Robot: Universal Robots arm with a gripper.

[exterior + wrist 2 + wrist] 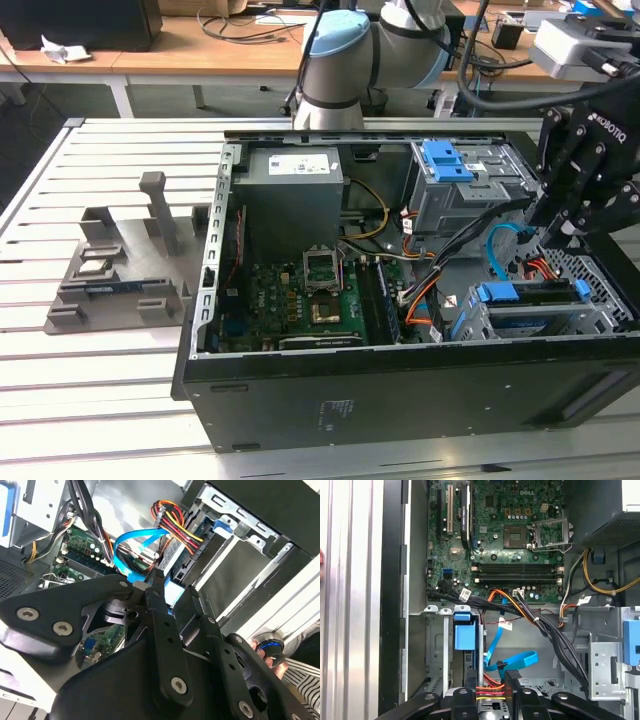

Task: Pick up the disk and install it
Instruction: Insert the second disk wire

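In the exterior view, the black end effector (560, 225) hangs at the right of the frame over the open computer case (300, 400), which lies on the slatted surface (60, 400). Below it, at lower right, the disk (530, 295) sits edge-up in the drive cage, blue frame showing.

In the second wrist view, the fingers (167, 645) stand part open at centre frame; whether they pinch anything cannot be told.

In the first wrist view, the motherboard (510, 530) fills the upper centre, and the disk's blue frame (465, 636) sits in the cage at lower left of centre.

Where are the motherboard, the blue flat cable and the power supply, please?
motherboard (490, 555): first wrist view, green board beside the socket.
blue flat cable (520, 658): first wrist view, its loop.
power supply (290, 215): exterior view, grey side.
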